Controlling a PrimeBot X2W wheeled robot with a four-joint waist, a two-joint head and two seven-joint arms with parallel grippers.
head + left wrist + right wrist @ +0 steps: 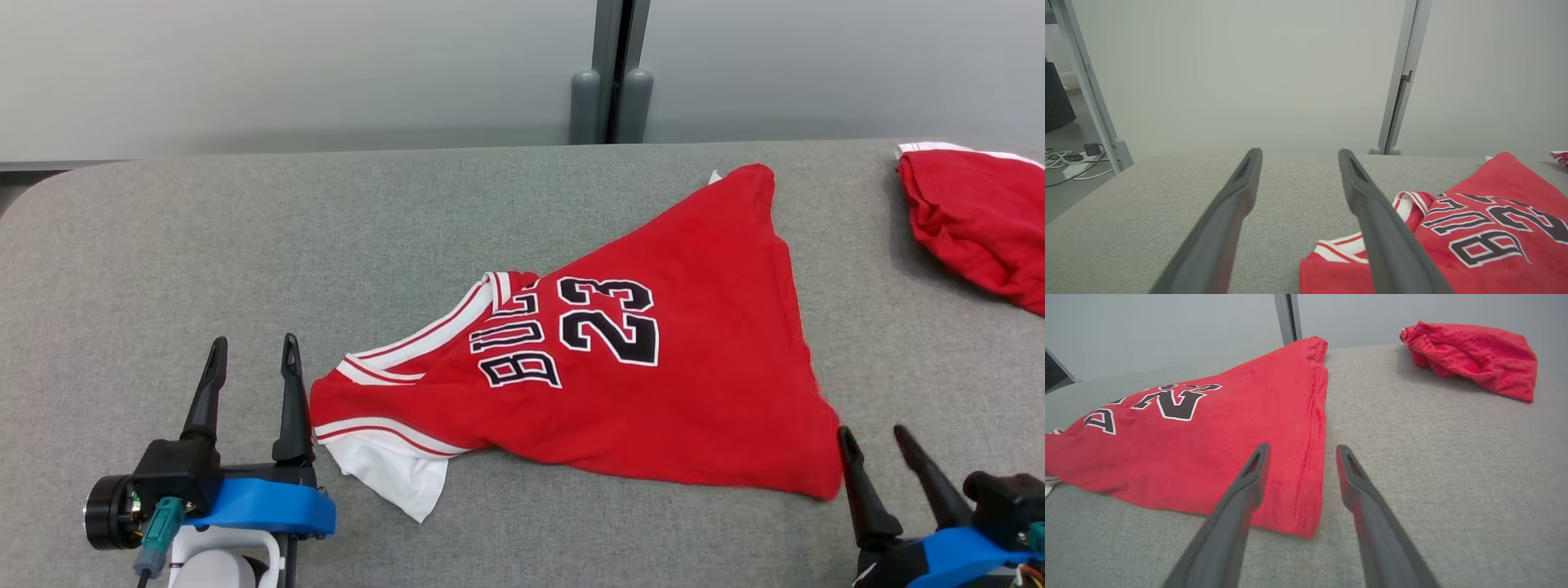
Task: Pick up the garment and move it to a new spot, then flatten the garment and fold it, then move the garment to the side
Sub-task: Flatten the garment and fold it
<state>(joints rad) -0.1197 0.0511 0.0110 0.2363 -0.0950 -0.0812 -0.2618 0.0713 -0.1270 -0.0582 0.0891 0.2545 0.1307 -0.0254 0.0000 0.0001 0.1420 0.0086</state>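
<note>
- The worktop (163, 269) is covered in grey woven cloth with a fine, slightly fuzzy grain. Its far left corner is rounded.
- The left claw (254, 340) has two long, dark, tapering fingers on a blue and black mount. It stands wide apart and grips nothing. Its inner finger is just beside the jersey's white-trimmed edge, and whether they touch cannot be told. In the left wrist view, this claw (1300, 151) has bare worktop between its tips.
- The right claw (873, 430) is spread too and holds nothing. In the right wrist view, the jersey's near hem corner lies under the right claw (1303, 446). Contact with the cloth is hard to judge.
- The red jersey (653, 392) lies mid-worktop between the two claws, spread in a rough triangle. It is soft knit, with white and red striped trim at neck and armhole. It bears black, white-edged lettering and the number 23. The end of the word is lost in a fold at the collar.
- A second red garment (980, 220) lies crumpled at the far right, well apart, and is cut off by the frame.
- Behind is a pale, smooth wall with a grey upright post (612, 73).
</note>
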